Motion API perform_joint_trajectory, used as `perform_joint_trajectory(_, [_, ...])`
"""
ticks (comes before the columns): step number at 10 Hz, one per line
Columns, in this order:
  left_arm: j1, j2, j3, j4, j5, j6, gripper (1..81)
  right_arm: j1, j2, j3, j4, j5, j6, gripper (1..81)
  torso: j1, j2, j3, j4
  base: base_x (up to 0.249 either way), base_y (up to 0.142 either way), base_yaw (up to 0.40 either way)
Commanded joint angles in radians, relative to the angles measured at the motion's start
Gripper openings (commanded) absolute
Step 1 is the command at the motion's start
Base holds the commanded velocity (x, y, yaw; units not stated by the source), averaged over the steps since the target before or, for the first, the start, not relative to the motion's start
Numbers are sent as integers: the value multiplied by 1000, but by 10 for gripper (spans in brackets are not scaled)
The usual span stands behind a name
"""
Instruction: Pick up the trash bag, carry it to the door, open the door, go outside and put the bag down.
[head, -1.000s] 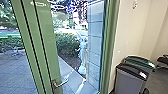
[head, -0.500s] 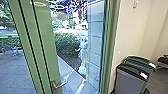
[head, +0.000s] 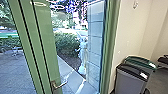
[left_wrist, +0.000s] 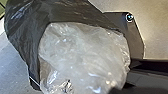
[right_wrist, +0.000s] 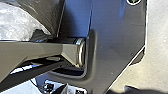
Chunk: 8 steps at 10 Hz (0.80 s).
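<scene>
- Head cam had shifted a touch vs. earlier; no clear move of things
- Trash bag (left_wrist: 23, 27), dark w/ clear plastic (left_wrist: 82, 50), was close to L wrist cam, over robot's plate (left_wrist: 136, 37)
- L claw & R claw: couldn't tell if open, closed or gripping
- Green-framed door (head: 47, 50) w/ metal handle (head: 60, 84) was ahead
- Grey bin (head: 130, 80) & green-topped bin (head: 141, 62) stood near wall (head: 132, 32)

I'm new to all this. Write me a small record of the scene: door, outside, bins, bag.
door: green-framed door with a silvery metal lever handle
outside: grey paved ground, leafy green hedge
bins: grey bin with black lid, in front of a green-lidded bin
bag: dark, shiny plastic bag, with crinkled clear plastic at its opening
</scene>
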<state>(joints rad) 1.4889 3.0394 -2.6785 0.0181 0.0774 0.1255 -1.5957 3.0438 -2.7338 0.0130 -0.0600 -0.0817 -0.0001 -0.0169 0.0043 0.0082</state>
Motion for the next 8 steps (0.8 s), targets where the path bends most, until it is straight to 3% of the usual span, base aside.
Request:
perform_joint_trajectory(1, [-51,0,2,0,56,0,10,39,5,0,4,-37,0,811,0,0,0,0,0,0,0])
perform_joint_trajectory(5, [-51,-3,2,0,58,2,10,41,5,0,4,-37,0,811,0,0,0,0,0,0,0])
perform_joint_trajectory(8, [-51,-5,2,0,58,2,10,41,5,0,1,-37,0,811,0,0,0,0,0,0,-164])
